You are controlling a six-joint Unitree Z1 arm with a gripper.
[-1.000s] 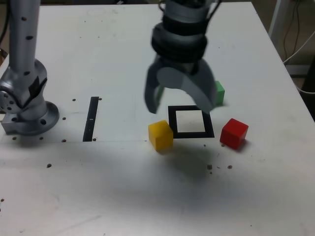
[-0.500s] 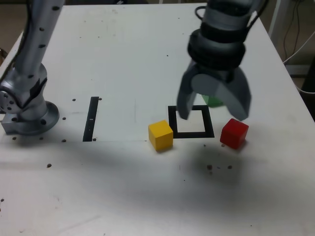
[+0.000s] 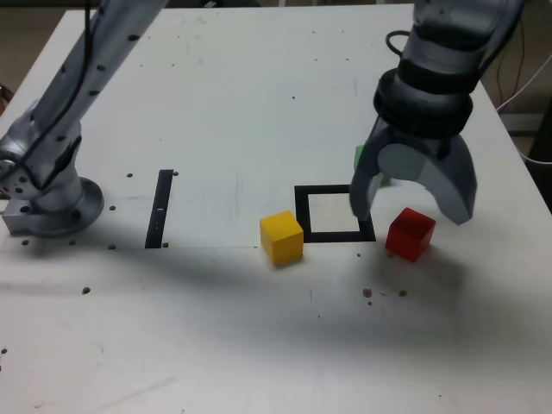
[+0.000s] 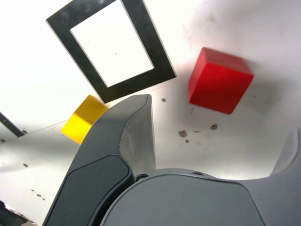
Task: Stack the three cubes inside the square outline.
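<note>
- One pincer (image 3: 412,205), jaws spread wide, holding nothing, up over the tabletop (image 3: 198,319).
- Three cubes: one yellow (image 3: 282,237), one red (image 3: 410,235), one green (image 3: 360,161), partly hidden behind the pincer.
- One square outline (image 3: 302,216), between yellow and red.

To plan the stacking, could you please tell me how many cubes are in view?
3: the yellow cube left of the square outline, the red cube right of it, and the green cube behind, partly hidden by the gripper.
</note>
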